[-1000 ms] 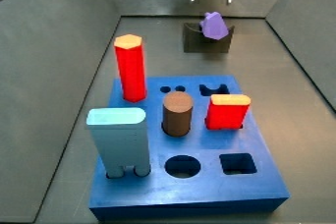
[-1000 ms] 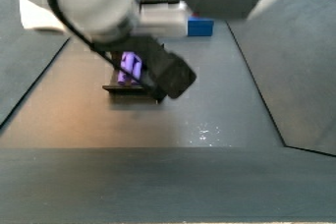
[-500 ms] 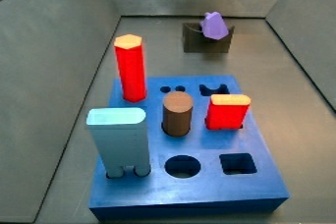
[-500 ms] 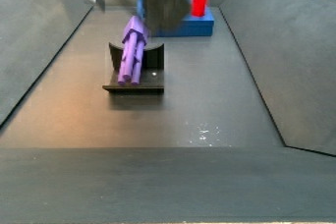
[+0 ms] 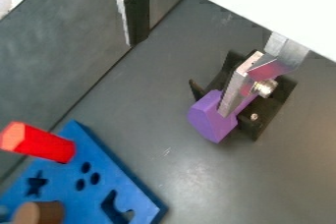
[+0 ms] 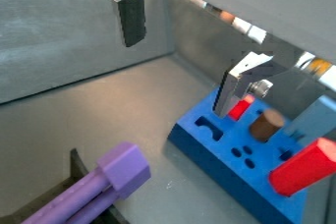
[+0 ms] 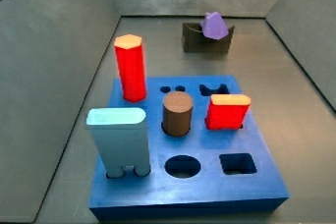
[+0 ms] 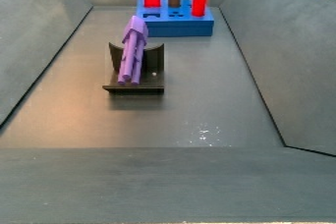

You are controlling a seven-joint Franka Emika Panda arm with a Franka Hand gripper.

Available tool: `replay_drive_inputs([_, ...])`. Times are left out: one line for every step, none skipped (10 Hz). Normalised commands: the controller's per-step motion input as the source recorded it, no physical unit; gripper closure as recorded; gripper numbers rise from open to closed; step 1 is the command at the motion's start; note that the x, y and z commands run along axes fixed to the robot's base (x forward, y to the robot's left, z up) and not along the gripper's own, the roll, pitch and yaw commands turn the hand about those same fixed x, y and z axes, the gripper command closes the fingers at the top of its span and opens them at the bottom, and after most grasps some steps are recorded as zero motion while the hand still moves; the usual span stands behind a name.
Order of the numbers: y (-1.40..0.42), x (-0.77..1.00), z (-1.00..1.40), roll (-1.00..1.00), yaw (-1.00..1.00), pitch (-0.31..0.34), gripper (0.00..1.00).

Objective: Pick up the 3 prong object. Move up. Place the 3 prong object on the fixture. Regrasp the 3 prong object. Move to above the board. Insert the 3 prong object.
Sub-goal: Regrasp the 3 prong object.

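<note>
The light purple 3 prong object (image 8: 133, 46) lies tilted in the notch of the dark fixture (image 8: 136, 87), seen in both side views with object (image 7: 213, 24) on fixture (image 7: 197, 39). Neither side view shows my gripper. In both wrist views my gripper (image 5: 187, 46) (image 6: 184, 51) is open and high above the floor, nothing between its fingers (image 5: 132, 7). The 3 prong object (image 5: 210, 118) (image 6: 112, 174) sits well below it, partly behind one finger in a wrist view. The blue board (image 7: 197, 194) (image 5: 79, 184) lies apart from the fixture.
On the board stand a tall red hexagonal post (image 7: 130, 68), a brown cylinder (image 7: 178, 114), a red block (image 7: 229, 112) and a light blue block (image 7: 117, 140). Grey sloping walls (image 7: 66, 90) enclose the floor on all sides.
My gripper has risen out of both side views, away from the fixture. The 3 prong object stays resting on the fixture.
</note>
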Motion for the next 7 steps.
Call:
replay_drive_inputs([-0.14, 0.0, 0.08, 1.0, 0.03, 0.026, 0.0])
replay_drive_inputs([-0.04, 0.0, 0.05, 1.0, 0.03, 0.024, 0.0])
replay_drive_inputs([-0.05, 0.01, 0.03, 1.0, 0.03, 0.024, 0.0])
replay_drive_inputs([-0.04, 0.01, 0.02, 1.0, 0.03, 0.024, 0.0])
replay_drive_inputs([-0.03, 0.01, 0.02, 1.0, 0.03, 0.027, 0.0])
replay_drive_inputs([-0.02, 0.01, 0.02, 1.0, 0.04, 0.035, 0.0])
replay_drive_inputs([-0.02, 0.02, 0.01, 1.0, 0.04, 0.041, 0.0])
